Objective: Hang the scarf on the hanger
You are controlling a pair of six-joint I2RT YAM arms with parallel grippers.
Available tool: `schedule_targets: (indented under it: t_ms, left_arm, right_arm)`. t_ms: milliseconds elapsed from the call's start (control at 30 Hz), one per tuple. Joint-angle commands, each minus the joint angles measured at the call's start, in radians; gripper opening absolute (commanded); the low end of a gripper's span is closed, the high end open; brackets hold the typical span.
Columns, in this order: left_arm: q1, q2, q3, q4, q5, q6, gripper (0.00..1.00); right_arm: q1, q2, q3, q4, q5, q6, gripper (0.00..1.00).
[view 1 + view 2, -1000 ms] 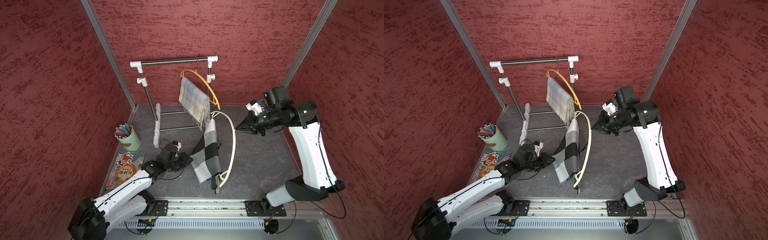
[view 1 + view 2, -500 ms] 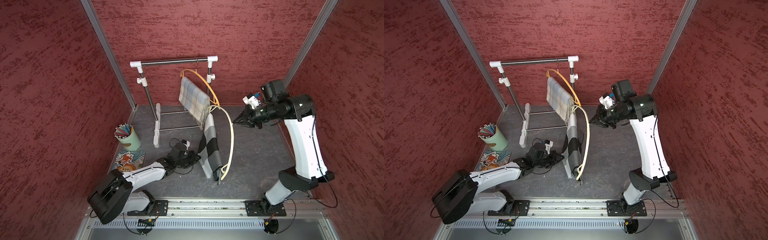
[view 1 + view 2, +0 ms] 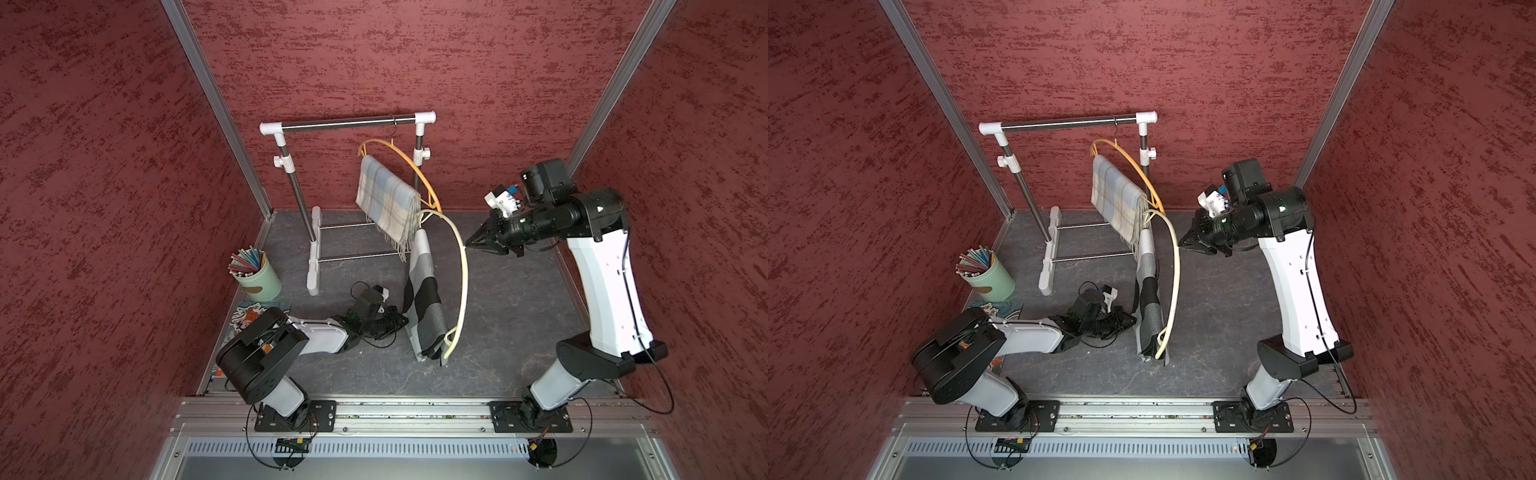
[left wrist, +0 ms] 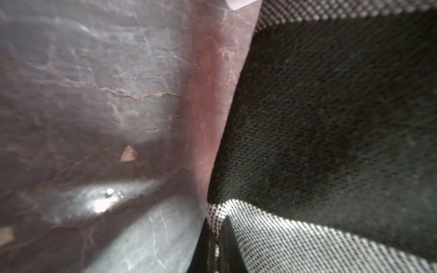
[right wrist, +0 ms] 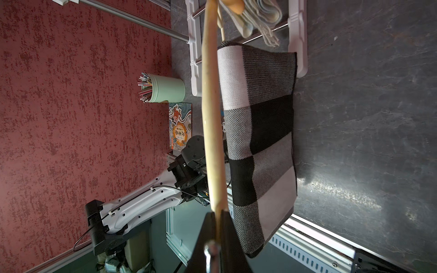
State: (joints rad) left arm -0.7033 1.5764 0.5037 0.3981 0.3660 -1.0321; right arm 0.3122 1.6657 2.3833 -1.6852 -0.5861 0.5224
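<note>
A black, grey and white checked scarf (image 3: 424,299) (image 3: 1148,299) (image 5: 260,141) hangs over the lower bar of a cream hanger (image 3: 464,266) (image 3: 1177,266) (image 5: 210,118). The hanger is held in the air in front of the rack. My right gripper (image 3: 468,245) (image 3: 1180,245) (image 5: 218,212) is shut on the top of the hanger's arch. My left gripper (image 3: 405,322) (image 3: 1133,321) (image 4: 216,227) sits low near the floor, shut on the scarf's side edge. In the left wrist view the scarf's weave (image 4: 331,118) fills the right half of the frame.
A white rack with a metal rail (image 3: 349,122) stands at the back. From it hangs an orange hanger (image 3: 419,174) carrying a pale plaid scarf (image 3: 386,199). A green cup of pencils (image 3: 257,278) and a picture book (image 3: 245,316) sit at the left.
My left arm has reached right, its gripper still on the scarf's edge, and the cloth now hangs narrower. My right gripper has carried the hanger slightly back toward the rack.
</note>
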Motion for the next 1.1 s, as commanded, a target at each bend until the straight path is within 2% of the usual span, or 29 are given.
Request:
schedule_targets:
  t_ms: [0,167,733,967,1067]
  left_arm:
    - [-0.001,0.046,-0.007,-0.044,-0.001,0.014,0.00]
    - [-0.002,0.005,-0.030,-0.036,-0.005,0.001,0.00]
    - [-0.001,-0.321,-0.065,-0.249,-0.037,0.020,0.00]
    - [0.010,-0.552,-0.042,-0.468,-0.083,0.054,0.00]
    - [0.028,-0.600,-0.044,-0.525,-0.082,0.069,0.00]
  right_arm:
    - [-0.002,-0.039,0.054,-0.126,-0.095,-0.002,0.00]
    - [-0.003,-0.040,0.036,-0.126,-0.077,-0.015,0.00]
    - [-0.004,-0.061,-0.047,-0.122,0.010,-0.057,0.00]
    - [-0.005,-0.070,-0.078,-0.106,0.023,-0.059,0.00]
    - [-0.005,-0.070,-0.073,-0.100,0.015,-0.055,0.00]
